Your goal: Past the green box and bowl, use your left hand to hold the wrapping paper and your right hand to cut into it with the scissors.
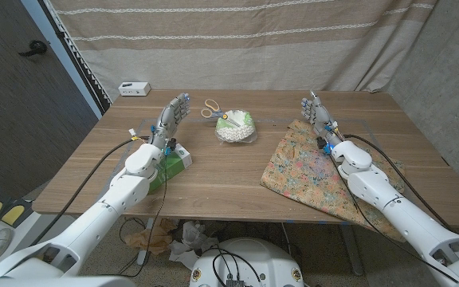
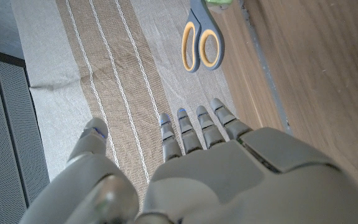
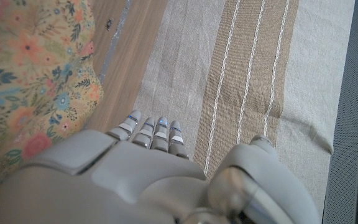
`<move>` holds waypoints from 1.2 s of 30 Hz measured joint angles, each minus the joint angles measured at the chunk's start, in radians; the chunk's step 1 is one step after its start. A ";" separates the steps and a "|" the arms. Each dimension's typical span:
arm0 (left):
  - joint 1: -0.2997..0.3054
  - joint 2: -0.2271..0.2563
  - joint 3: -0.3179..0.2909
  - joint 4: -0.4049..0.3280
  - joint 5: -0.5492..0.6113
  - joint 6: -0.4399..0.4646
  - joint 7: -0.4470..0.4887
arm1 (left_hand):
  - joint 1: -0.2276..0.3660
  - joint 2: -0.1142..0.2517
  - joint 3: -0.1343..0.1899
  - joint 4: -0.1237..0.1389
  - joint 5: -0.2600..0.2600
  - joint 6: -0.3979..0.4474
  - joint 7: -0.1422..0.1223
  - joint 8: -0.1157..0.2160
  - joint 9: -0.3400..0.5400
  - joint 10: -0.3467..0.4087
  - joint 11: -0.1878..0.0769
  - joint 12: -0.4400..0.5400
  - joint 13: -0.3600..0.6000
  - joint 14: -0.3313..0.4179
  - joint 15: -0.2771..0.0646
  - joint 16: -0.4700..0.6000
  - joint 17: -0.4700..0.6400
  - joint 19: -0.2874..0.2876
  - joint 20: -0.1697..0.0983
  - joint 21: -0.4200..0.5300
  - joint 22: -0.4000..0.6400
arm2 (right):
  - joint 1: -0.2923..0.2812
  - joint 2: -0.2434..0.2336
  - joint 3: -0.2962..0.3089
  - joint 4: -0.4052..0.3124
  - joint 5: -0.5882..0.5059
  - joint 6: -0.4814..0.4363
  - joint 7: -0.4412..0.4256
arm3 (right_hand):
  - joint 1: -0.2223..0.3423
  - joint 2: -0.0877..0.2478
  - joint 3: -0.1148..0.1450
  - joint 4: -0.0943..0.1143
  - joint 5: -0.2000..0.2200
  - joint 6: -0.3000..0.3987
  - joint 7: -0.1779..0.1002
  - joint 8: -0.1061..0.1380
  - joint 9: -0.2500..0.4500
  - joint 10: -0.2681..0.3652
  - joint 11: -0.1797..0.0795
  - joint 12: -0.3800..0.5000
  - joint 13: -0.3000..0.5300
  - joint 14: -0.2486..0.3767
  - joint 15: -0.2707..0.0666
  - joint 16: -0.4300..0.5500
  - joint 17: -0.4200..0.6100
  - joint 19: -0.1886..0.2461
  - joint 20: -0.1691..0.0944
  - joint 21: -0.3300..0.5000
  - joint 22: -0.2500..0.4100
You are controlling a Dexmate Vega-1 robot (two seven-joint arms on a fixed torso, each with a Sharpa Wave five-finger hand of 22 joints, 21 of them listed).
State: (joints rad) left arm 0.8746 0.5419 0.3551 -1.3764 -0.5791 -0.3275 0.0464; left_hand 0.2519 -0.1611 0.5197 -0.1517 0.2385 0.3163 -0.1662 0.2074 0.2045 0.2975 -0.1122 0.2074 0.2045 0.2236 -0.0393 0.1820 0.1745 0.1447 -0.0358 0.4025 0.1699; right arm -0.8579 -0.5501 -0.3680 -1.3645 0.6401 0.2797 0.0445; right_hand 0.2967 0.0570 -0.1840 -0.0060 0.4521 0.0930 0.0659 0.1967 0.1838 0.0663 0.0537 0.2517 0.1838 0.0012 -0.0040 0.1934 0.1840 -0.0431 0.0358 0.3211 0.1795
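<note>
Beige striped curtain (image 1: 237,40) hangs behind a wooden counter (image 1: 213,171), with a dark panel to one side and a small white device (image 1: 134,88) at the counter's far left corner. Two robot arms reach in from the near corners. The left hand (image 1: 171,115) hovers over the left half of the counter, fingers straight and apart, holding nothing; in the left wrist view its fingertips (image 2: 194,118) point toward the scissors (image 2: 201,40), which lie ahead of it with their yellow-lined handles nearest. The green box (image 1: 170,162) sits just beneath the left forearm, near the counter's front. At the far middle stands the bowl (image 1: 236,127), green-rimmed and heaped with something white, and the scissors (image 1: 212,108) rest with their blades in it and their handles sticking out on its far left side, apart from both hands. The wrapping paper (image 1: 309,171), a floral sheet in yellow and orange, is spread flat on the right half, reaching from mid-counter to the front edge. The right hand (image 1: 317,112) is raised above the paper's far corner, fingers extended and empty. This layout looks awkward for the assigned roles: the cutting tool lies nearer the left hand, while the paper lies under the right arm. By my judgement neither holding nor cutting has begun, and the right hand will likely need to cross toward the bowl first.
</note>
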 measured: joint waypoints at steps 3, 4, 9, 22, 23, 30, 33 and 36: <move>0.000 -0.003 0.003 -0.005 0.014 -0.005 0.014 | 0.000 0.000 0.000 0.000 0.000 0.000 0.000 0.000 0.000 0.000 0.000 0.000 0.000 0.000 0.000 0.000 0.000 0.000 0.000 0.000 0.000 | 0.000 -0.004 0.000 0.000 -0.001 0.005 0.008 | 0.000 0.000 0.000 0.000 0.000 0.000 0.000 0.000 0.000 0.000 0.000 0.000 0.000 -0.002 -0.002 0.000 0.000 0.000 0.000 -0.008 0.000; 0.000 -0.004 0.005 -0.006 0.021 -0.008 0.020 | 0.000 0.000 0.000 0.000 0.000 0.000 0.000 0.000 0.000 0.000 0.000 0.000 0.000 0.000 0.000 0.000 0.000 0.000 0.000 0.000 0.000 | 0.000 -0.005 0.001 0.000 -0.001 0.007 0.011 | 0.003 0.003 0.000 0.000 0.000 0.000 0.000 0.000 0.000 0.000 0.000 0.000 0.000 -0.002 -0.002 0.000 0.000 0.000 0.000 -0.008 0.000; 0.001 -0.004 0.008 -0.013 0.043 -0.014 0.036 | 0.004 0.004 0.000 0.000 0.000 0.011 0.000 0.004 0.000 0.000 0.000 0.000 0.000 0.000 0.000 0.000 0.000 0.000 0.000 -0.007 0.000 | -0.001 -0.010 0.002 0.000 -0.001 0.009 0.016 | 0.005 0.005 -0.004 -0.004 0.000 0.000 0.000 0.000 0.000 0.004 -0.004 0.000 0.000 -0.002 -0.002 0.000 0.000 0.000 0.000 -0.008 0.000; 0.000 0.053 0.000 -0.063 0.092 0.019 0.058 | 0.018 0.006 -0.004 -0.005 0.012 0.036 0.000 0.008 0.000 0.047 -0.015 0.016 -0.005 0.000 0.000 0.000 0.000 0.011 0.000 -0.016 0.000 | -0.004 -0.020 -0.019 -0.049 -0.049 -0.008 -0.021 | 0.028 0.009 -0.007 -0.016 0.018 0.005 -0.005 0.000 0.000 0.012 -0.013 -0.005 0.005 0.015 -0.010 0.000 0.000 0.046 0.007 -0.023 0.000; -0.001 0.060 -0.001 -0.069 0.095 0.022 0.059 | 0.026 0.005 -0.001 -0.007 0.012 0.036 0.000 0.011 0.000 0.054 -0.022 0.019 -0.005 0.000 0.000 0.004 0.000 0.011 0.000 -0.021 0.000 | -0.004 -0.019 -0.020 -0.050 -0.050 -0.008 -0.022 | 0.028 0.009 -0.007 -0.016 0.018 0.005 -0.005 0.000 0.000 0.012 -0.013 -0.005 0.005 0.015 -0.010 -0.001 0.000 0.043 0.004 -0.023 0.000; -0.004 0.106 -0.002 -0.116 0.157 0.075 0.090 | 0.040 0.010 0.004 -0.013 0.017 0.063 -0.002 0.016 0.000 0.091 -0.045 0.027 -0.005 0.005 -0.005 0.007 0.000 0.016 -0.006 -0.033 0.000 | 0.003 -0.010 -0.030 -0.051 -0.059 -0.007 -0.025 | 0.039 0.012 -0.007 -0.024 0.018 0.005 -0.005 0.000 0.000 0.012 -0.013 -0.006 0.005 0.004 -0.007 -0.009 -0.003 0.030 -0.009 -0.036 0.000; -0.004 0.124 -0.002 -0.135 0.183 0.095 0.103 | 0.050 0.010 0.004 -0.013 0.017 0.073 -0.002 0.023 0.000 0.103 -0.046 0.035 -0.005 0.009 -0.002 0.007 0.000 0.016 -0.006 -0.036 0.000 | 0.008 -0.010 -0.032 -0.047 -0.074 -0.004 -0.034 | 0.044 0.006 -0.007 -0.024 0.025 0.005 -0.005 0.000 0.000 0.012 -0.013 -0.012 0.005 0.004 -0.007 -0.009 -0.003 0.025 -0.014 -0.036 0.000; -0.004 0.131 -0.002 -0.144 0.209 0.114 0.115 | 0.054 0.006 0.004 -0.013 0.020 0.083 0.001 0.023 0.000 0.112 -0.043 0.035 -0.005 0.011 0.000 0.007 0.000 0.016 -0.006 -0.037 0.000 | 0.012 -0.010 -0.032 -0.044 -0.079 -0.003 -0.037 | 0.044 0.006 -0.007 -0.025 0.025 0.006 -0.006 0.000 0.000 0.018 -0.018 -0.012 0.005 -0.002 -0.012 -0.009 -0.003 0.025 -0.014 -0.040 0.000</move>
State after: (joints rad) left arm 0.8705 0.6734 0.3535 -1.5204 -0.3706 -0.2131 0.1610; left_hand 0.3059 -0.1546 0.5236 -0.1642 0.2590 0.3993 -0.1653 0.2305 0.2047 0.4095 -0.1550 0.2421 0.1999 0.2344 -0.0393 0.1889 0.1744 0.1607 -0.0413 0.3656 0.1697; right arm -0.8458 -0.5600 -0.4004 -1.4090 0.5610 0.2770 0.0074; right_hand 0.3403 0.0633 -0.1911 -0.0306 0.4772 0.0987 0.0602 0.1967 0.1837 0.0841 0.0356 0.2400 0.1886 -0.0006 -0.0163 0.1847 0.1813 -0.0183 0.0217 0.2809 0.1792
